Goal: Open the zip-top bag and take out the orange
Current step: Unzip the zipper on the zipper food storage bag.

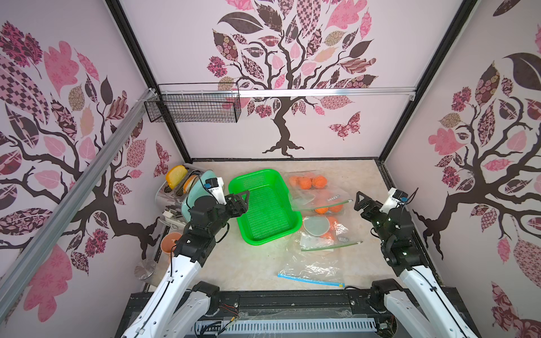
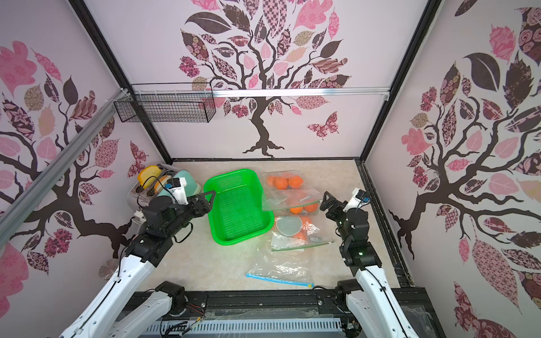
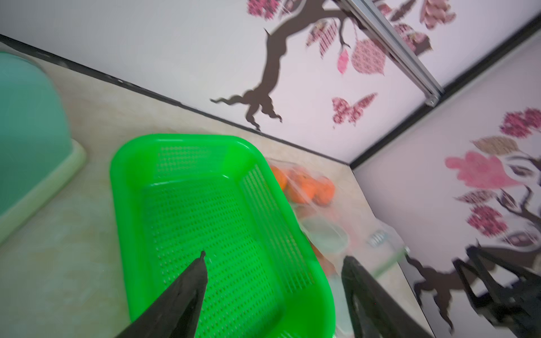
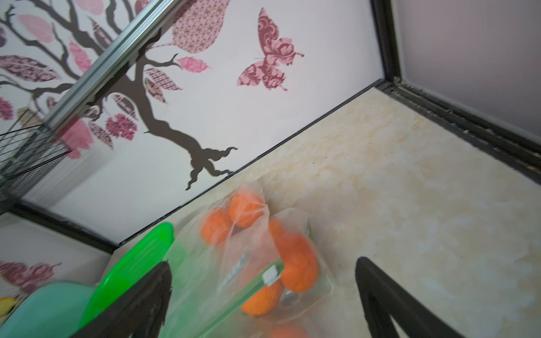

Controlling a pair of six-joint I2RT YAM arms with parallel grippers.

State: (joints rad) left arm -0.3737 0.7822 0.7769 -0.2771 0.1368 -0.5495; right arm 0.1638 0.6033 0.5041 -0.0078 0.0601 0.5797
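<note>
My jaws stand wide apart, holding nothing.
My left gripper (image 1: 243, 200) hangs over the perforated green plastic basket (image 1: 265, 218); my right gripper (image 1: 361, 202) hovers near the clear, crinkled zip-top bag (image 1: 322, 197) lying beside that basket, round dimpled oranges (image 4: 297, 263) inside.

White arms (image 1: 175, 281) carry black joints (image 1: 205, 215), thin cables (image 1: 226, 231) and pointed black hands (image 3: 275, 257).
</note>
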